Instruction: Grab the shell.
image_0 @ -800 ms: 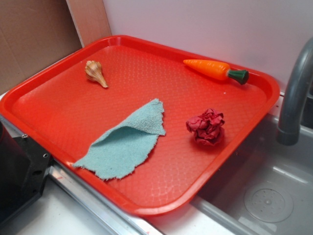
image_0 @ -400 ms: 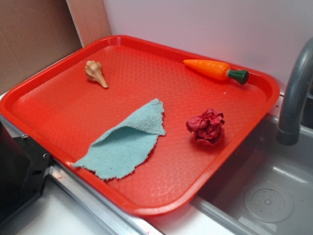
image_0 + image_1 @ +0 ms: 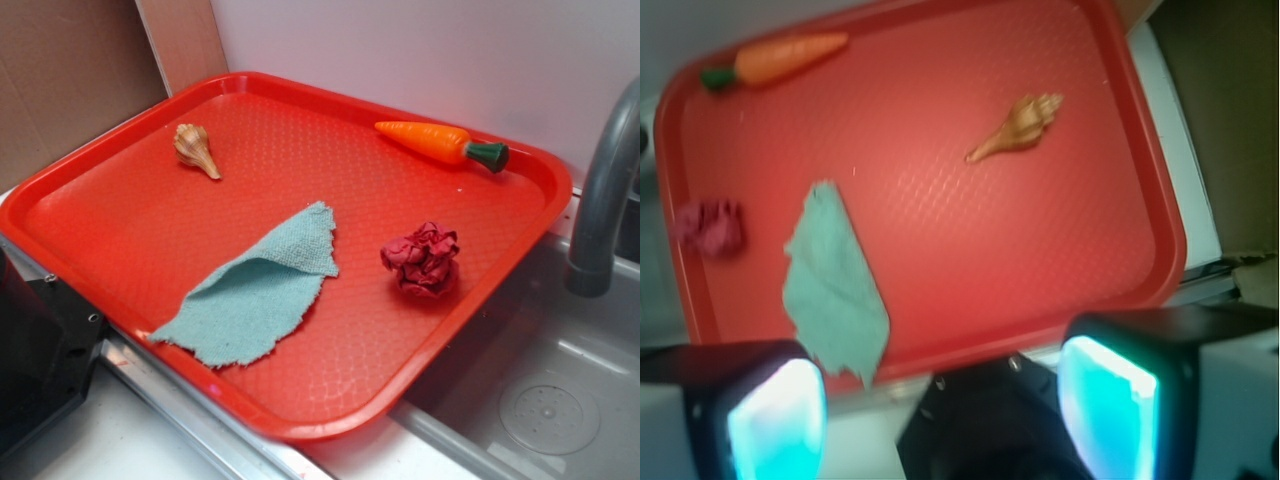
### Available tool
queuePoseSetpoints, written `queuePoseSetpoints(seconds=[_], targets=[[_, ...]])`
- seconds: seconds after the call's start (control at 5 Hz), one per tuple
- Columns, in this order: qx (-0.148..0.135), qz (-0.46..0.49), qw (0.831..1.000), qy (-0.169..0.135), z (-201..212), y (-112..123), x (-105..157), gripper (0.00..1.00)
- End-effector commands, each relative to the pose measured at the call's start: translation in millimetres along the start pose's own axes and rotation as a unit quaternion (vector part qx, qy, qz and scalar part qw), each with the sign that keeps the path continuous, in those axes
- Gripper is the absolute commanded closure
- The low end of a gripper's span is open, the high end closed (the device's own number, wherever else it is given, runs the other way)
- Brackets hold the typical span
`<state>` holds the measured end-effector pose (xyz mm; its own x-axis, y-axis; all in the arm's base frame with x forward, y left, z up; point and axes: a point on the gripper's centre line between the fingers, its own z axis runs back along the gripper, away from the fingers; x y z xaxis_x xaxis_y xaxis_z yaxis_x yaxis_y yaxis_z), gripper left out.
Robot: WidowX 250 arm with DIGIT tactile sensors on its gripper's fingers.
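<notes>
1. since nothing is between the fingers yet, you are at the very start — the shell point(image 3: 196, 150) lies alone on the red tray point(image 3: 300, 420), in its far left part, untouched.
2. from the wrist view the gripper point(image 3: 940, 410) hangs high above the near edge of the tray, its two pads point(image 3: 775, 420) spread wide apart with only the tray and the arm's dark base showing between them; the claw is open and holds nothing.
3. the shell point(image 3: 1018, 126) sits well apart from the other things: the carrot point(image 3: 440, 143) is across the tray by the far rim, the teal cloth point(image 3: 255, 290) lies folded near the middle, and the dark-red cloth ball point(image 3: 422, 260) rests toward the sink point(image 3: 540, 400) side.
4. what is left is everything, by my reading — you must travel over to the shell, come down around its ridged body, close, and lift.
5. its tapered tip points toward the tray's middle, so line the fingers across the bulbous part.
</notes>
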<state>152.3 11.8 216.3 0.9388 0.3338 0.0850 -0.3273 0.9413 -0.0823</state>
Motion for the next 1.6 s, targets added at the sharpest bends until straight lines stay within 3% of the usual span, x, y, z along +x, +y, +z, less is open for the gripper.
queuePoseSetpoints(seconds=[0.0,0.2,0.4,0.6,0.8,1.4], targets=[[-0.014,0.227,0.971,-0.069,-36.8,34.8,39.9,0.0],[0.002,0.304,0.947,-0.099,-59.1,47.1,53.7,0.0],[0.001,0.339,0.935,-0.104,-81.3,53.6,68.2,0.0],[0.035,0.376,0.917,-0.129,-113.8,63.4,94.3,0.0],[0.037,0.383,0.914,-0.133,-133.0,66.8,104.5,0.0],[0.109,0.396,0.901,-0.139,-185.0,77.1,117.8,0.0]])
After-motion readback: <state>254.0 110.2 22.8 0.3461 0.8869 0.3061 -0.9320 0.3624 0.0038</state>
